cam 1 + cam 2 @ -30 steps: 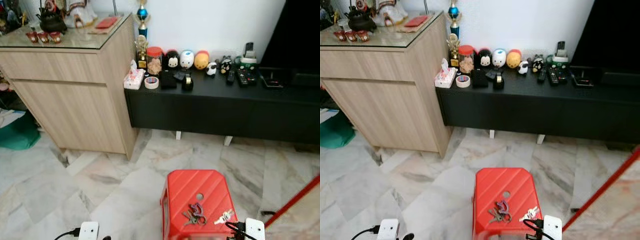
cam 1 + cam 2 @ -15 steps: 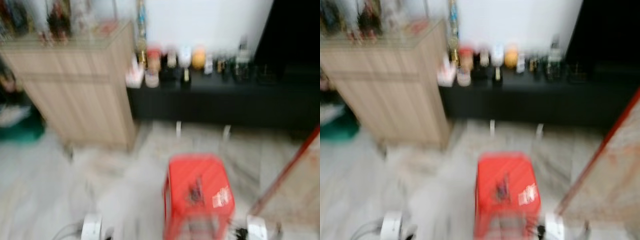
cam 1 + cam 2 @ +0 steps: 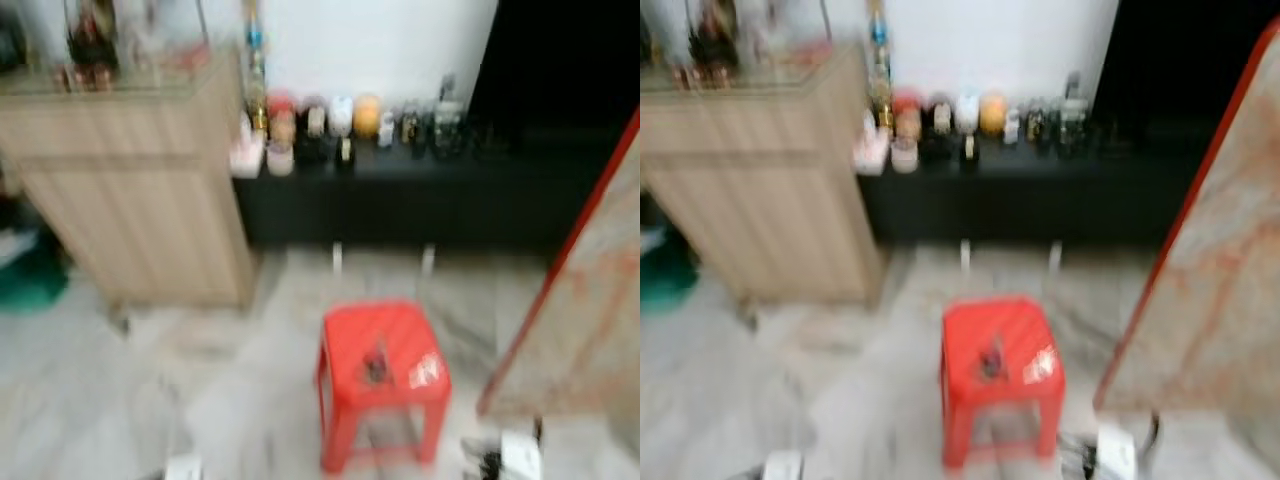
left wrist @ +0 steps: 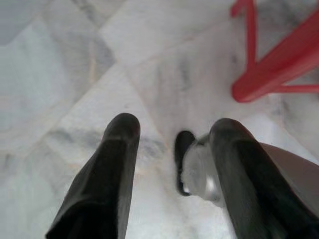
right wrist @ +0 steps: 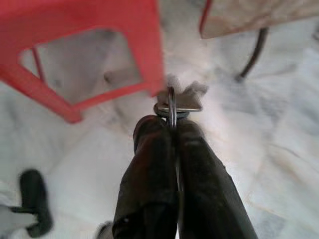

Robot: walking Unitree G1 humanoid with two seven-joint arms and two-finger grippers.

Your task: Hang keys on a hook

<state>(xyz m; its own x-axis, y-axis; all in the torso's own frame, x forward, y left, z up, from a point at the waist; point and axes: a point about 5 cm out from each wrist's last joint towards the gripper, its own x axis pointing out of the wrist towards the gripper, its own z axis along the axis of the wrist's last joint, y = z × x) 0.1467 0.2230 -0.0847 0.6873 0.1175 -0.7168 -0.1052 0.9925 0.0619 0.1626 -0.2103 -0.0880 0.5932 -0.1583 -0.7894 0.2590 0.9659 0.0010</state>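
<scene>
While I carry: my right gripper [image 5: 172, 124] is clenched on a key ring [image 5: 171, 107], low beside the red stool [image 3: 380, 375].
Left gripper [image 4: 172, 139]: fingers apart, nothing between them, over the marble floor [image 4: 60, 59].
Stool top: a dark bunch [image 3: 376, 363] near its middle and a pale tag [image 3: 425, 371] toward its right edge, too blurred to name.
Step, as I judge: keys in hand, hook not yet found.
Next: find the hook, lift the ring to it.
</scene>
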